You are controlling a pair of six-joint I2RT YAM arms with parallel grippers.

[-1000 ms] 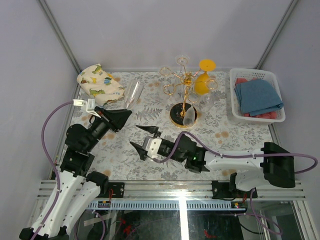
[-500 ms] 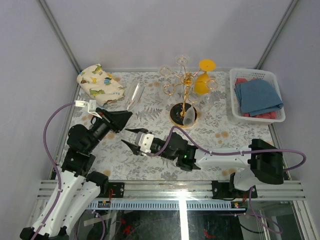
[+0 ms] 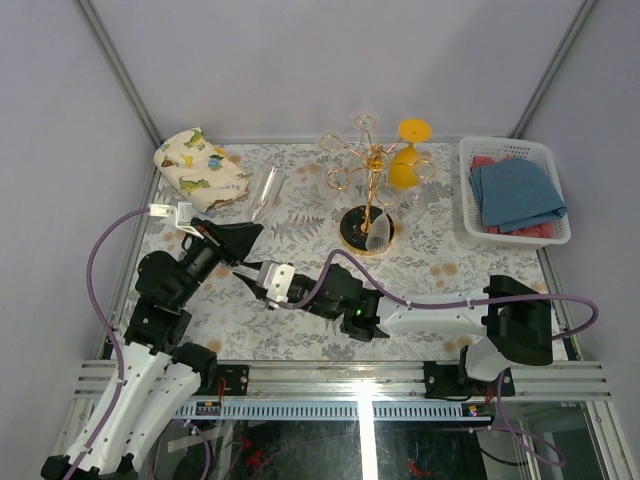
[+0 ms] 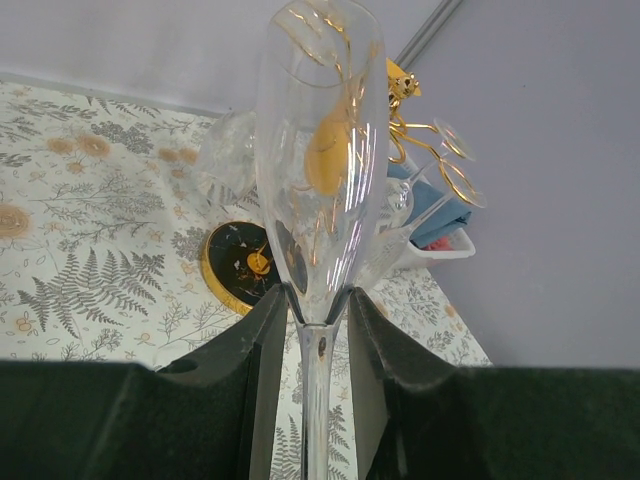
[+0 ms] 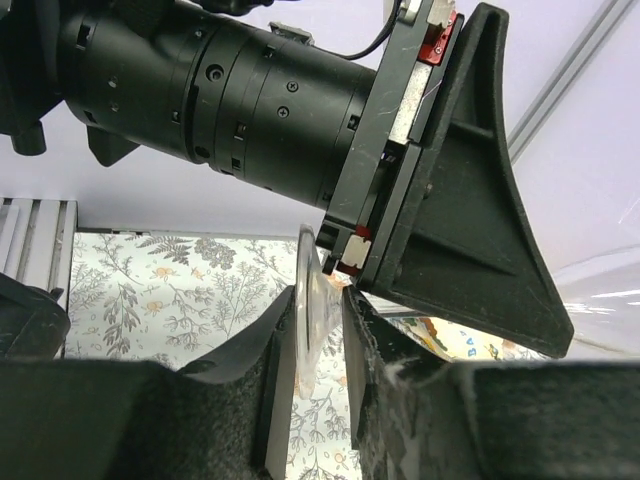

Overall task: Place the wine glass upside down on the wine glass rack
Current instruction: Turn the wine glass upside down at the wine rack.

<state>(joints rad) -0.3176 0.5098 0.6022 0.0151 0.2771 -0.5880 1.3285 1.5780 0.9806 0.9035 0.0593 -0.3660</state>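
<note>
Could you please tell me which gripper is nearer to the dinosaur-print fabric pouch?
Left. The left gripper, gripping a clear wine glass, sits just near-right of the dinosaur-print fabric pouch; the right gripper lies farther back toward the near edge of the table.

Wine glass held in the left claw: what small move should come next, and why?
Probably close the right claw firmly on the glass's foot. The left claw clamps the wine glass by its stem, and the right claw straddles the clear foot, but a firm grip isn't evident. Securing it would let the left claw release for the handover.
</note>
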